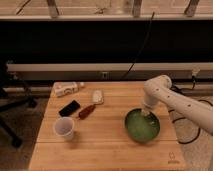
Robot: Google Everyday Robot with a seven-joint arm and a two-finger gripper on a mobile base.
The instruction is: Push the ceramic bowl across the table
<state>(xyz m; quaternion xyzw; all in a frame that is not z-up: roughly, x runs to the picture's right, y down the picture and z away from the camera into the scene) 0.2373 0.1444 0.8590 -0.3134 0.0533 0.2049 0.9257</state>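
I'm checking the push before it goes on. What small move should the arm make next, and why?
Probably a short sweep toward the back of the table. The gripper sits at the far right rim of the ceramic bowl, which lies near the right edge of the table. Bare wood lies behind the bowl, so pushing that way looks safest.

the gripper sits at the far rim of the ceramic bowl, on the right of the table. bare wood lies left of the bowl through the middle. further left stand a plastic cup, a brown bottle, a black phone, and a white mouse.
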